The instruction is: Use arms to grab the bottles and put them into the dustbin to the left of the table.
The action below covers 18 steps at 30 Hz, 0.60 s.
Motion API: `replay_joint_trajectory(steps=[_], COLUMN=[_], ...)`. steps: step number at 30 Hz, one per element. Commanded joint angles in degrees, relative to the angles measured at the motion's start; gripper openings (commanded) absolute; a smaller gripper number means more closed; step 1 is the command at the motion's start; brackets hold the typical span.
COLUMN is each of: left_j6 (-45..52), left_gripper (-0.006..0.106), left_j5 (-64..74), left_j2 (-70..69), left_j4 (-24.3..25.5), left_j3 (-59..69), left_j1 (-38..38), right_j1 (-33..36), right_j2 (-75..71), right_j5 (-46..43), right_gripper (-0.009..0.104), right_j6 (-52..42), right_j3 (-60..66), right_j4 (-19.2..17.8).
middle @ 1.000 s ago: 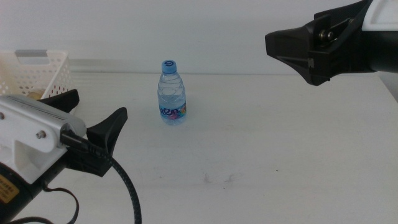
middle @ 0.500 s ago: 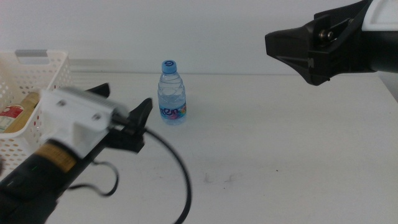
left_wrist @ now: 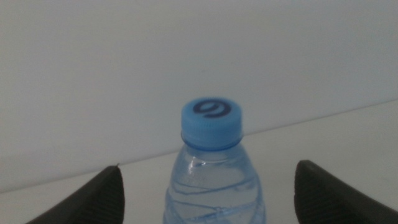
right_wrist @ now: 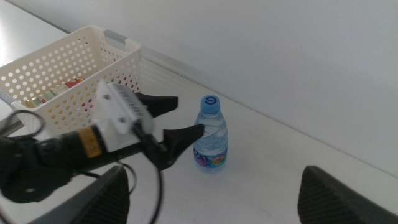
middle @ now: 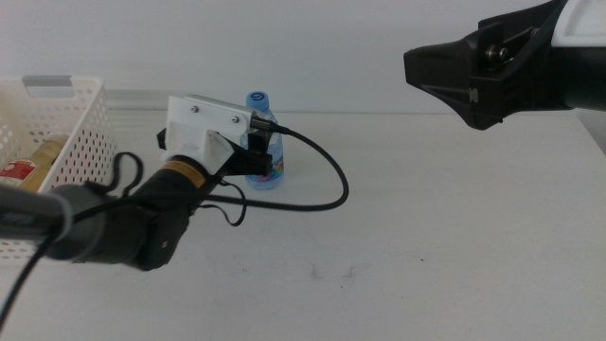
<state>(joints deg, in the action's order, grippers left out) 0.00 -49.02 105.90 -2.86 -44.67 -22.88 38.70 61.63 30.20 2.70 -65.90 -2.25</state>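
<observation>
The left gripper (right_wrist: pixel 186 121) is released, jaws spread wide just short of the water bottle (middle: pixel 268 163), which stands upright on the table (middle: pixel 426 227) ahead of them, apart from both. The right gripper (middle: pixel 445 71) hangs high above the table's right side; it is partly open. One clear ribbed plastic bottle with a round blue cap (left_wrist: pixel 211 122) remains on the flat white tabletop. One perforated white dustbin (middle: pixel 71 123) holds a yellow juice bottle (middle: pixel 28 161).

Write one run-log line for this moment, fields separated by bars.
left gripper open just short of water bottle, not closed | right gripper waiting above table | juice bottle in dustbin
</observation>
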Motion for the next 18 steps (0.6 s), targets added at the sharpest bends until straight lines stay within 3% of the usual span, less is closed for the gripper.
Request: replay_joint_trajectory(steps=[1, 18], left_j6=[-0.61, -1.93], left_gripper=[0.094, 0.094], left_j5=[-0.86, -1.38], left_j2=[3.22, 19.66], left_j4=[-0.58, -3.14], left_j3=[-2.82, -14.90], left_j1=[0.05, 0.16], right_j1=[0.07, 0.07], right_j2=[-0.21, -0.21], right_j5=[-0.49, -0.49], right_gripper=[0.090, 0.090], right_j6=[-0.08, 0.08], right_j3=[0.19, 0.19], right_j4=[-0.16, -0.16])
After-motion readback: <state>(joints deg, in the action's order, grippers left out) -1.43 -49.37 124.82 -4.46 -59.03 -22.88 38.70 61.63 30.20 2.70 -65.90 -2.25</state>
